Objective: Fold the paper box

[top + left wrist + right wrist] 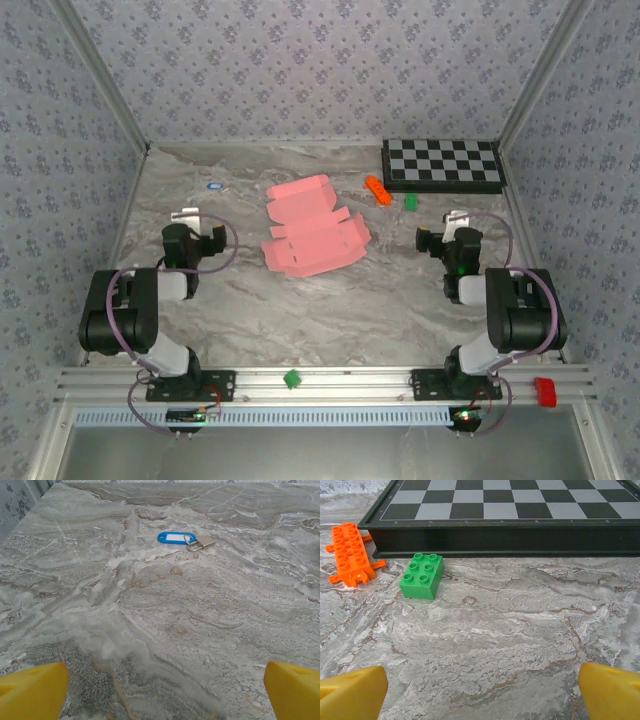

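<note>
The salmon-pink paper box (312, 225) lies as a flat creased sheet with flaps spread out in the middle of the marble table, seen from the top camera. My left gripper (186, 215) rests to its left, apart from it, and stands open; its yellow fingertips (33, 690) sit wide apart over bare marble. My right gripper (457, 220) rests to the sheet's right, also apart from it. It is open too, its yellow fingertips (351, 692) spread with nothing between them.
A black checkerboard (442, 163) lies at the back right. An orange block (350, 553) and a green brick (422, 575) sit in front of it. A blue key tag with a small padlock (176, 538) lies at the back left. Patterned walls enclose the table.
</note>
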{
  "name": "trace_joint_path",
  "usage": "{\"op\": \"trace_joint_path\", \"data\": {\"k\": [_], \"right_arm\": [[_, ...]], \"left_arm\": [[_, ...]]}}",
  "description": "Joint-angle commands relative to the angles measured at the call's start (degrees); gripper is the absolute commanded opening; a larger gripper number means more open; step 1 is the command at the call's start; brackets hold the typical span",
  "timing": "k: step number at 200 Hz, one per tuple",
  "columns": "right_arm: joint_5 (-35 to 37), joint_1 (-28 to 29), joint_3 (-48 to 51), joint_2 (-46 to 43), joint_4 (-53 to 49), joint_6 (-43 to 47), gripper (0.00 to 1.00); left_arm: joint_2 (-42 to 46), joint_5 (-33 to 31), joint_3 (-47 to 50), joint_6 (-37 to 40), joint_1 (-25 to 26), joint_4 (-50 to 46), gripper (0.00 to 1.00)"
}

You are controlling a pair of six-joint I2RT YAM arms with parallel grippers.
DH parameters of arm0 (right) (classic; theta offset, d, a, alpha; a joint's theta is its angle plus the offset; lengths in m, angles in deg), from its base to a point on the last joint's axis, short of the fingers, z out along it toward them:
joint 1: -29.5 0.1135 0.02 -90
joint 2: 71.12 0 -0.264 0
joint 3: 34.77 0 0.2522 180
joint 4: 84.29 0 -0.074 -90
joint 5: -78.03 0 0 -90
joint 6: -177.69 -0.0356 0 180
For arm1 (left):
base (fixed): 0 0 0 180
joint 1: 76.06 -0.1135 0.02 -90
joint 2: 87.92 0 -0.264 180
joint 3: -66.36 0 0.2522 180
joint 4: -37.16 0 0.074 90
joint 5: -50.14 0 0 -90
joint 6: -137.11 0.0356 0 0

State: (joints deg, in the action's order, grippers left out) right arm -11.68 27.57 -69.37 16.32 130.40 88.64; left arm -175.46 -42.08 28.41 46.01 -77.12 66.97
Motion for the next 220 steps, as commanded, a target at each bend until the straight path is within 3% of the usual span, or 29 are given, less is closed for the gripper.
{"op": "trace_joint_path", "data": {"k": [1,184,205,220], "right_arm": [[1.1,0.3,-1.0,0.5,0.0,0.7,0.99],[0.5,0.2,-0.9,0.4,0.3,0.7,1.00],[1.9,0.2,-0.8,-2.3,-1.0,0.4,0.99],[3.4,0.2,-2.7,-6.7,-8.2,-0.3,1.00]], "left_arm": [[-0.3,0.0,0.1,-0.3,0.2,2.2,1.00],[-0.3,0.4,0.2,-0.5,-0.1,2.4,1.00],[2.1,-1.6,-1.3,-1.3,-0.1,-2.0,1.00],[5.7,-2.0,-3.8,-1.4,0.0,-9.3,0.99]]}}
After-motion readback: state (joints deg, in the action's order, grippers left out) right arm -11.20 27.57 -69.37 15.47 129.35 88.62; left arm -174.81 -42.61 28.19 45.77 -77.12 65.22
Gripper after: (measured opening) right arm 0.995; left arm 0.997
